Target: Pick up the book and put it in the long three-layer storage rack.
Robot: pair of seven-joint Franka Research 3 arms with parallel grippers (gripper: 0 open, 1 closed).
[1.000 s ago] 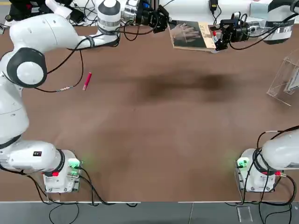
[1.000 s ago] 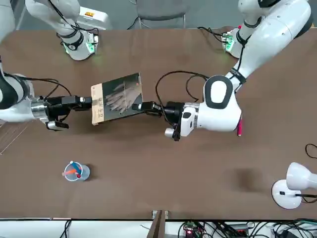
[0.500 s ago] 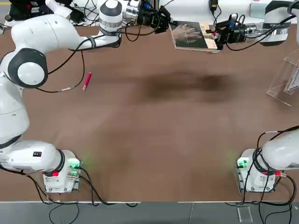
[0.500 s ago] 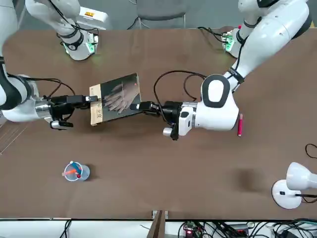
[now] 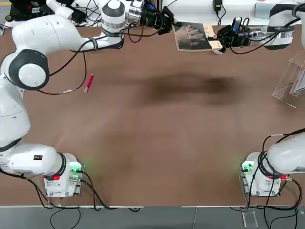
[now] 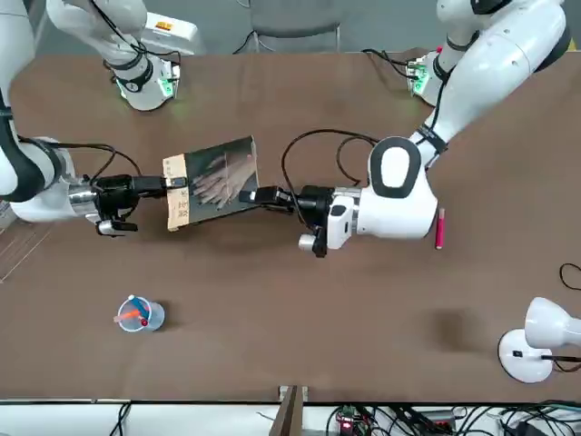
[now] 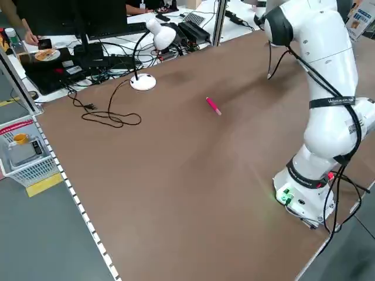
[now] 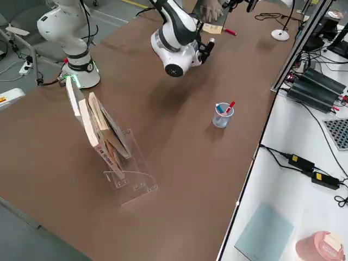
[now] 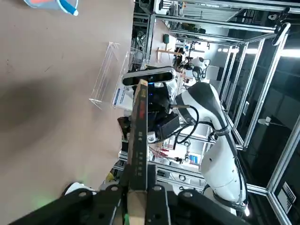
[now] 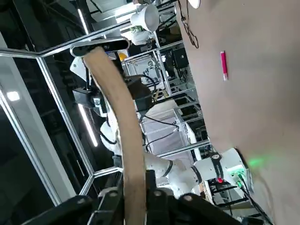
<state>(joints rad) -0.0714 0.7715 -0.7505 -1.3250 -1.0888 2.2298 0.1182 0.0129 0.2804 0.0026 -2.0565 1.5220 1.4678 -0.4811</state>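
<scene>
Book hangs above the table, both the left fingers and right fingers clamped on opposite edges.

Seen from overhead, the middle of the brown table lay bare and offered the widest passage. Obstacles sat toward the edges: a pink marker at about 10 o'clock from the centre, the clear acrylic rack at 3 o'clock near the right edge, already holding tilted books. At 12 o'clock the book, held between the left gripper and the right gripper, spanned the far edge together with both forearms. In the front view a clear pen cup and a white desk lamp stood nearer the viewer than them, well apart
</scene>
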